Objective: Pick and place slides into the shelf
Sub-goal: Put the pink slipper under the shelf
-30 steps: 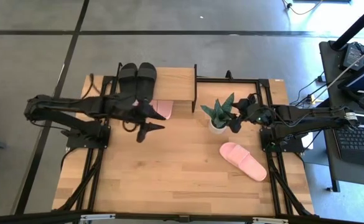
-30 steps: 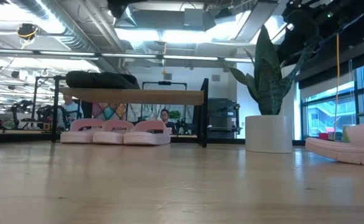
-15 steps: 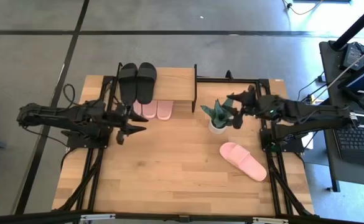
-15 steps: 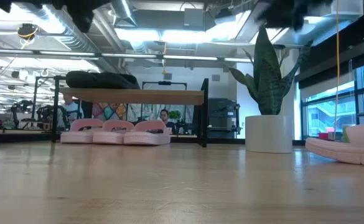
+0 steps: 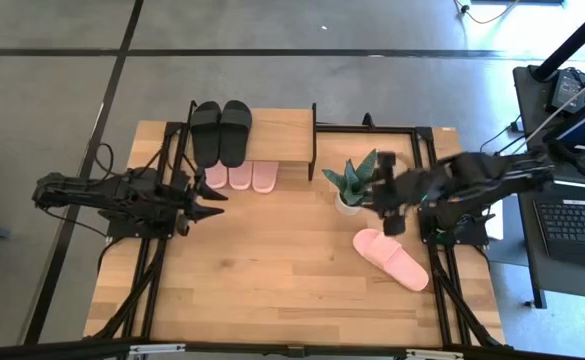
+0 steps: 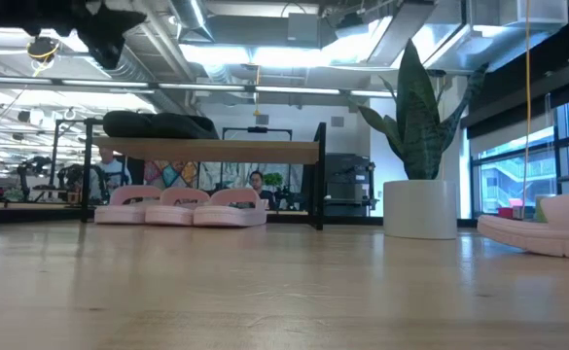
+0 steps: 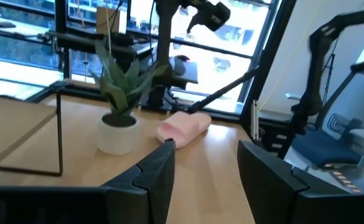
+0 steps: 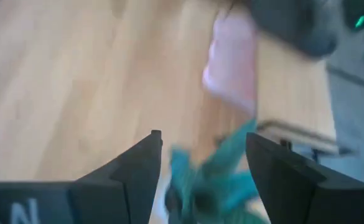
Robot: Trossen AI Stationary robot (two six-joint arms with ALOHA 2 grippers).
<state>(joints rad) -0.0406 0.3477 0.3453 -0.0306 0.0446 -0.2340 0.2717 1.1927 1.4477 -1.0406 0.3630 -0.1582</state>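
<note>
Right hand [image 5: 390, 208] spread wide, empty, probably above plant [image 5: 352, 185]; clear its leaves, then straddle loose pink slide [image 5: 391, 258].

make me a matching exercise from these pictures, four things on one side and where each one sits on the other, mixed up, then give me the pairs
Things:
1. Pair of black slide sandals
2. Three light pink slide sandals in a row
3. Single light pink slide sandal
4. Spiky green plant in a white pot

Places:
A. Bare tabletop, near the right gripper
B. Beside the shelf's right end
C. Light wood top board of the small black-framed shelf
D. Under the shelf's top board

Pairs: 1-C, 2-D, 3-A, 4-B
</note>
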